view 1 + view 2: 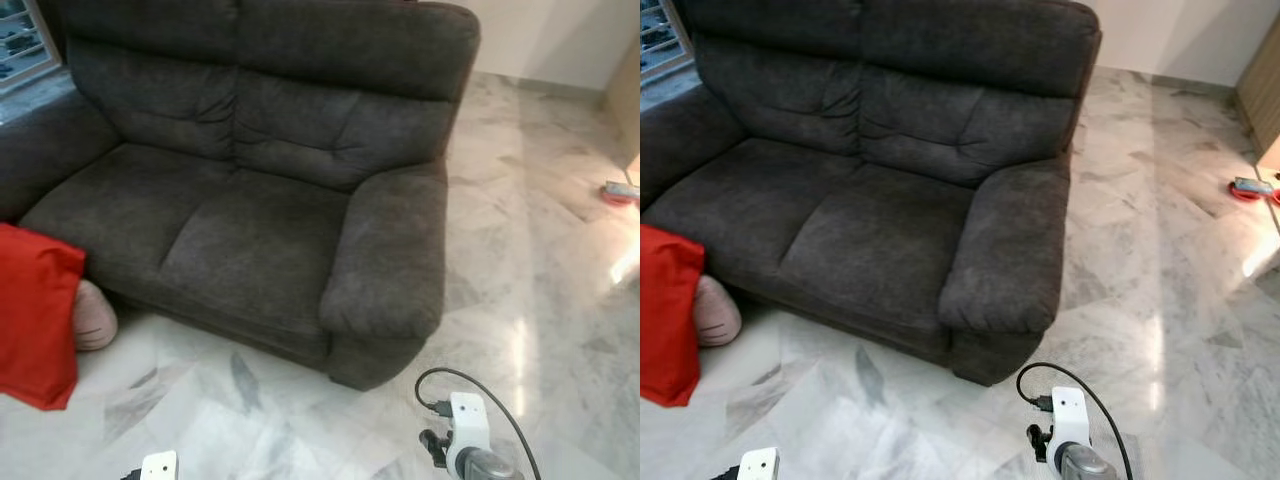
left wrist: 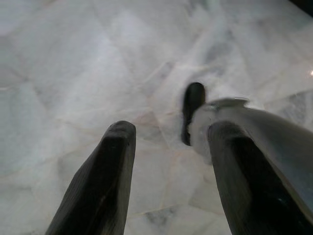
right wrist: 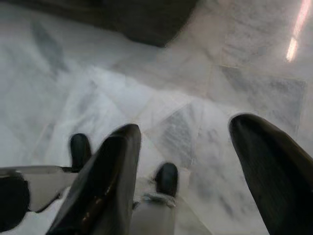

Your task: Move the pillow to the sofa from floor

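A red pillow (image 1: pixel 35 315) lies on the marble floor at the far left, leaning against the front of the dark grey sofa (image 1: pixel 250 230). The sofa's seat is bare. Both arms hang low at the bottom of the eye views, the left wrist (image 1: pixel 160 466) and the right wrist (image 1: pixel 468 428), well apart from the pillow. In the left wrist view my left gripper (image 2: pixel 171 129) is open over bare floor. In the right wrist view my right gripper (image 3: pixel 186 125) is open too, with nothing between its fingers.
A pale pink rounded cushion (image 1: pixel 96 315) sits on the floor behind the red pillow, against the sofa base. Marble floor (image 1: pixel 540 300) stretches to the right of the sofa. A small red and grey object (image 1: pixel 620 192) lies at the far right. My own feet (image 3: pixel 166 178) show below the right gripper.
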You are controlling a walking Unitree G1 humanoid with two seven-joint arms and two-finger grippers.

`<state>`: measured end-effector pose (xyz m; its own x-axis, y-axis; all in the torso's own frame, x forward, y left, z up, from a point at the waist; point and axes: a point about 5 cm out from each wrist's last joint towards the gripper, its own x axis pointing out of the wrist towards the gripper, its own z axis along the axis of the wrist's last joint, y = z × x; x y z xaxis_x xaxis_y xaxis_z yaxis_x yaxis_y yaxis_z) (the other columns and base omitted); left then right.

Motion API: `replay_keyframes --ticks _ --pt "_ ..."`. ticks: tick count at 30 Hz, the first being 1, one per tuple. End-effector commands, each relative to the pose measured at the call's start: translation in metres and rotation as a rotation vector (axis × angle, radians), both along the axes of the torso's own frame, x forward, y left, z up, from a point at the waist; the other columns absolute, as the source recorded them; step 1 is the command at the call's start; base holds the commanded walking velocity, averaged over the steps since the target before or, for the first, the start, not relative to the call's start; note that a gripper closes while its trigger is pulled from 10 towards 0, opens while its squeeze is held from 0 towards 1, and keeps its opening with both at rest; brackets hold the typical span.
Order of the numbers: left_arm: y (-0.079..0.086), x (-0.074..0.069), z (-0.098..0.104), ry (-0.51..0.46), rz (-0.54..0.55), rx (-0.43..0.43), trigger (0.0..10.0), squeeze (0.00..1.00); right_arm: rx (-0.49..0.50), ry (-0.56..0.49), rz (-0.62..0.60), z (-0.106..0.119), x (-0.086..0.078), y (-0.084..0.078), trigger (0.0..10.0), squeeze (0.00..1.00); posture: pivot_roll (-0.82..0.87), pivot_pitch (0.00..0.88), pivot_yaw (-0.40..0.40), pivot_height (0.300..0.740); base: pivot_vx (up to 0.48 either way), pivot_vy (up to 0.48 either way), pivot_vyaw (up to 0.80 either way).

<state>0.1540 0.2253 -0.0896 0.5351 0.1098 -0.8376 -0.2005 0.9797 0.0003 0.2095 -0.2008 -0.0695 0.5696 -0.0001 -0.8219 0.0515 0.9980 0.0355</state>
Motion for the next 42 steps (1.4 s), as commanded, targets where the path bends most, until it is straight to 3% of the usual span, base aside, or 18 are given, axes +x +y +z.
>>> replay_keyframes --ticks 1,25,31,42 --pt "0.0013 -0.0076 -0.0029 0.025 0.014 0.002 10.0 0.00 0.006 0.009 -0.014 -0.0013 -0.0027 -0.0016 10.0 0.00 -0.06 0.049 -0.016 0.740 0.000 0.356 0.80" --pt "0.0000 -0.0070 -0.0029 0.020 0.019 0.001 10.0 0.00 0.023 0.014 -0.064 -0.0020 -0.0040 -0.0027 10.0 0.00 -0.06 0.050 -0.021 0.740 0.000 0.355 0.00" --pt "-0.0002 -0.0069 -0.0029 0.019 0.019 0.000 10.0 0.00 0.025 0.016 -0.064 -0.0021 -0.0042 -0.0027 10.0 0.00 -0.06 0.050 -0.021 0.740 0.000 0.385 -0.74" --pt "-0.0006 -0.0069 -0.0030 0.023 0.020 0.000 10.0 0.00 0.032 0.011 -0.078 -0.0018 -0.0038 -0.0030 10.0 0.00 -0.06 0.050 -0.022 0.740 0.000 0.399 0.00"
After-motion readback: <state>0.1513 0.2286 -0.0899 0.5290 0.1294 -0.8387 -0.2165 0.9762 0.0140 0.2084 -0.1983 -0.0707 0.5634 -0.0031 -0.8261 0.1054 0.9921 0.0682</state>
